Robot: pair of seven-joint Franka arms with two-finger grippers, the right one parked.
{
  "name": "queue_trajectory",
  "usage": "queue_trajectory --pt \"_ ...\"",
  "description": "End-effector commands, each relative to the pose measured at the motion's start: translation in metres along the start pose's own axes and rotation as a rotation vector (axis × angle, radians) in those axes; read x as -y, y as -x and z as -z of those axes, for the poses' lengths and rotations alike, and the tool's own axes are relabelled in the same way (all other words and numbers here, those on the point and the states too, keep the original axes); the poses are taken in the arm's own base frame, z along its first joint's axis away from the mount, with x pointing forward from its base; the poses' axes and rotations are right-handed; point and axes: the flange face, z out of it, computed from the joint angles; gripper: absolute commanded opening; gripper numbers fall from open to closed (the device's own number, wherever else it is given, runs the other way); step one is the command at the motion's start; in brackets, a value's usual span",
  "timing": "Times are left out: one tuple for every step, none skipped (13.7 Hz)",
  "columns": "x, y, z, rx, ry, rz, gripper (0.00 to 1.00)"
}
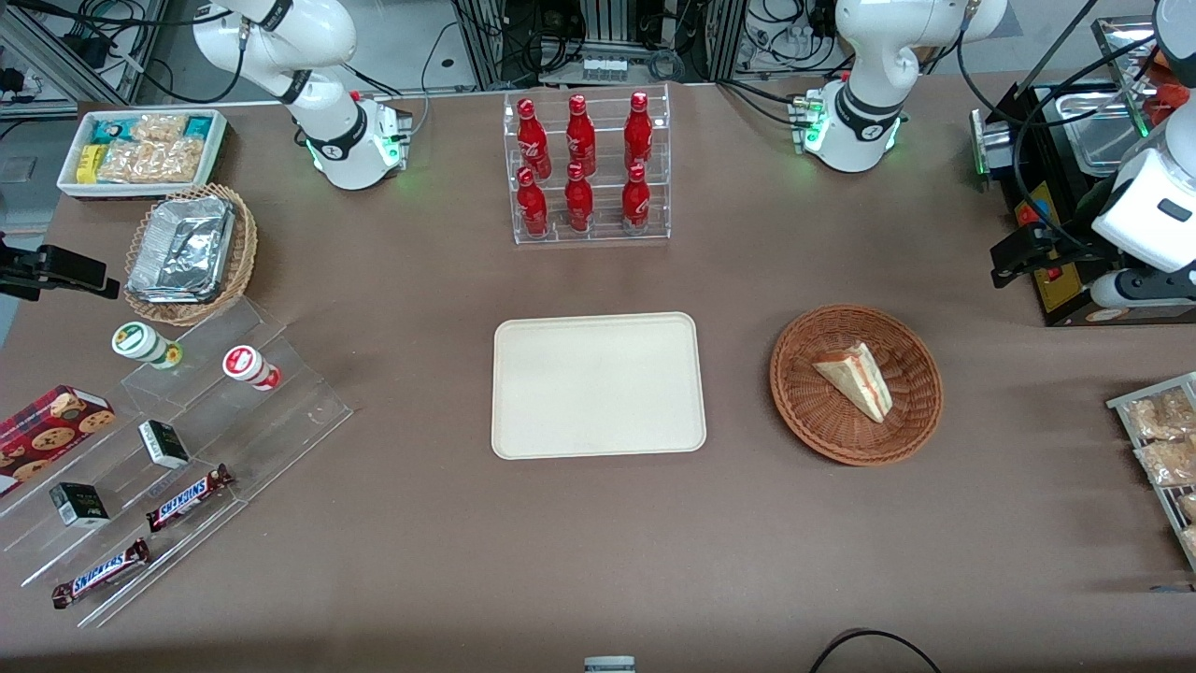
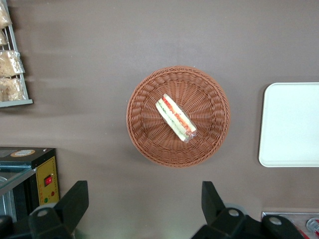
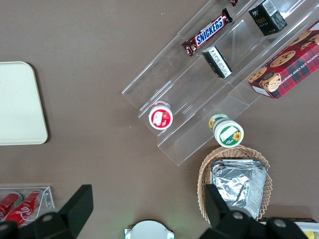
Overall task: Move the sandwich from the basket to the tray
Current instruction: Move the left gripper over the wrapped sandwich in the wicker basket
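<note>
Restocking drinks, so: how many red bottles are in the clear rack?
6 red bottles, all upright in the clear rack: three on its upper tier, three on its lower. None look hidden. The gripper hovers open above the basket.

- "SNICKERS" stands in white-edged blue letters on a brown candy bar (image 3: 207, 32) lying on the clear stepped display stand (image 3: 199, 89).
- The same word "SNICKERS" can be read on two bars in the front view, both on the same step.
- The red bottles (image 1: 580, 164) carry white script too small to read.
- The gripper (image 2: 142, 209), its fingers spread wide above the table, bears no lettering.
</note>
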Motion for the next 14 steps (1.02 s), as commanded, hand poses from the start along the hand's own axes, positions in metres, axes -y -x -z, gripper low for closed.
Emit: queue_trajectory --pt "0.003 0.007 0.007 0.017 0.003 -0.014 1.0" --pt "0.003 0.008 0.008 0.021 0.004 -0.013 1.0" --pt "0.003 0.007 0.006 0.022 0.004 -0.011 1.0" --pt "0.001 0.005 0.001 0.026 -0.004 -0.014 1.0" --pt "0.0 0.003 -0.01 0.04 -0.012 -0.014 1.0" --pt "-0.003 0.0 -0.024 0.05 -0.018 -0.02 1.0" --pt "-0.005 0.0 -0.042 0.057 -0.024 -0.017 1.0" --pt "-0.01 -0.001 -0.064 0.057 -0.024 -0.016 1.0" --pt "-0.012 -0.001 -0.088 0.046 -0.026 0.014 1.0" --pt "-0.016 0.001 -0.105 0.015 -0.022 0.059 1.0" --pt "-0.022 0.004 -0.125 -0.006 -0.018 0.103 1.0" --pt "-0.03 0.007 -0.144 -0.018 -0.018 0.133 1.0" --pt "-0.038 0.01 -0.164 -0.034 -0.015 0.16 1.0" --pt "-0.041 0.012 -0.18 -0.048 -0.008 0.234 1.0"
